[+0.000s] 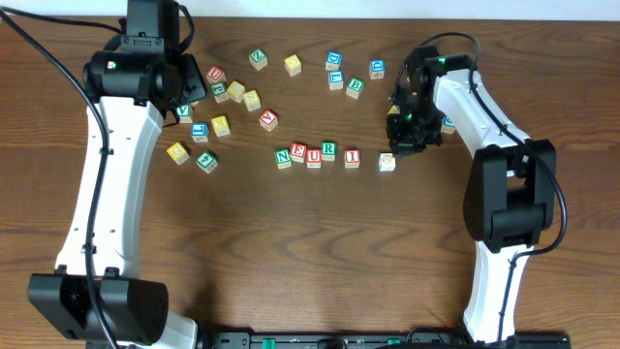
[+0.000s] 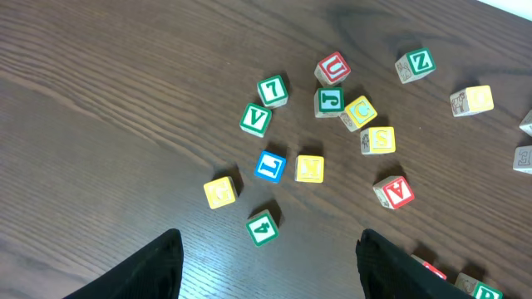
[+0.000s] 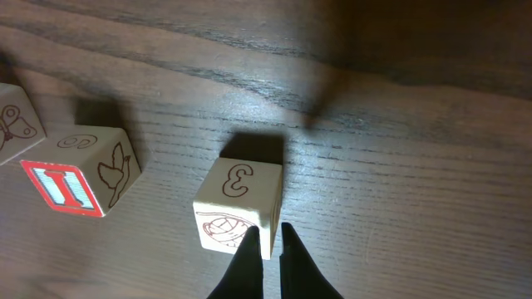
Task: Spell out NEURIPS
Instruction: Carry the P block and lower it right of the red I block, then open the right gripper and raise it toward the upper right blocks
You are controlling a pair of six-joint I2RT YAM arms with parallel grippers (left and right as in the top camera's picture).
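Pale wooden cube marked 3 (image 3: pixel 241 195) touches the right gripper's (image 3: pixel 268 234) almost-closed fingertips at its corner; left gripper (image 2: pixel 270 239) spread wide, holding nothing.

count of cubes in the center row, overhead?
5, left to right: N cube, E cube, U cube, R cube, I cube. A pale cube sits apart, right of it, at the right claw. None look hidden.

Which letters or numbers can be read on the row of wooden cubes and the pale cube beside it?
"N", green: first small wooden cube of the row
"E", red: second cube
"U", red: third cube
"R", green: fourth cube
"I", red: fifth cube
"3", brown outline: pale wooden cube beside the row
Other faces: drawings, and a 6 or 9 on top of the "I" cube.
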